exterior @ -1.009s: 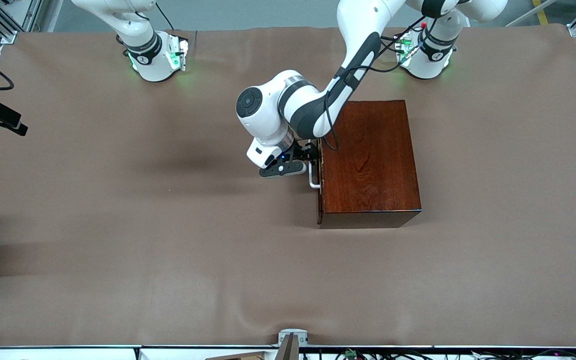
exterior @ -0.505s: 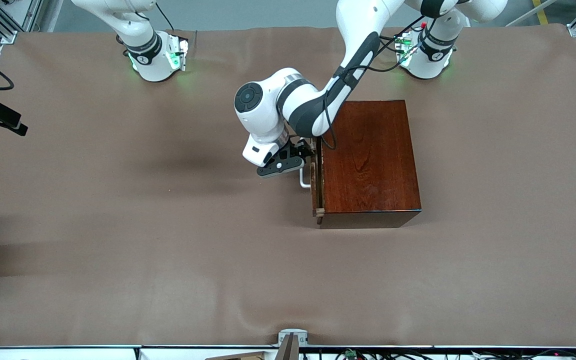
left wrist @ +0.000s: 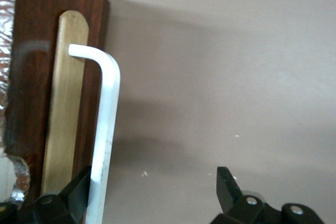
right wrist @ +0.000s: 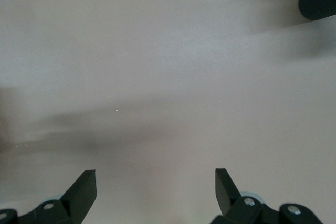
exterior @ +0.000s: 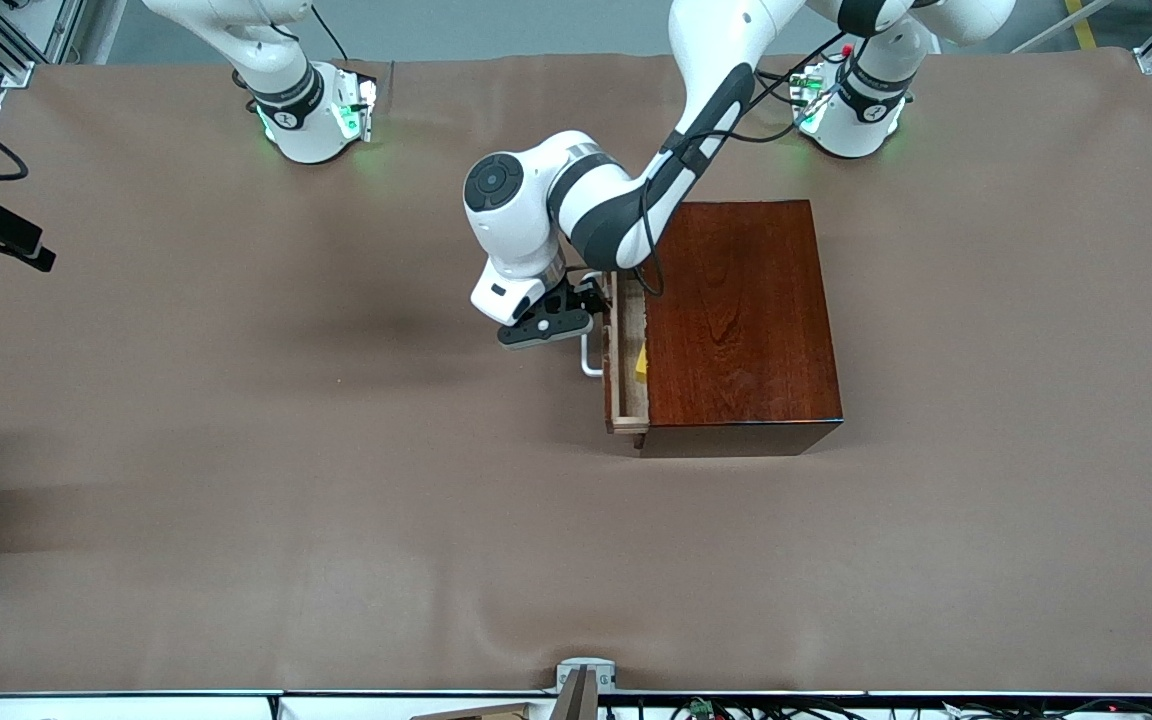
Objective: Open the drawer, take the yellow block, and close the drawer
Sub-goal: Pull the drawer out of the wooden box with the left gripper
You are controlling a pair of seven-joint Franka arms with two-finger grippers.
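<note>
The drawer (exterior: 626, 358) of the glossy reddish-brown wooden box (exterior: 741, 315) stands pulled out only part way toward the right arm's end of the surface (exterior: 236, 450), its pale light-wood inside showing as a narrow strip. The yellow block (exterior: 641, 362) lies in that strip, tucked against the box's front edge and partly hidden under its top. The left end effector (left wrist: 152, 192) has its fingers spread wide, one finger hooked between the white U-shaped bar handle (left wrist: 104, 129) and the drawer front, the other well clear of the bar, so it draws by hooking rather than pinching. The main risk, as I judge it, is that the smooth rounded bar slides off the finger if the pull drifts sideways, or that the light box drags across the soft, slightly wrinkled brown cover instead of letting the drawer run. Stopping here would also leave too little opening to reach the cube from above. The right arm waits, its end effector (right wrist: 155, 192) spread wide over bare brown cover, holding nothing.
</note>
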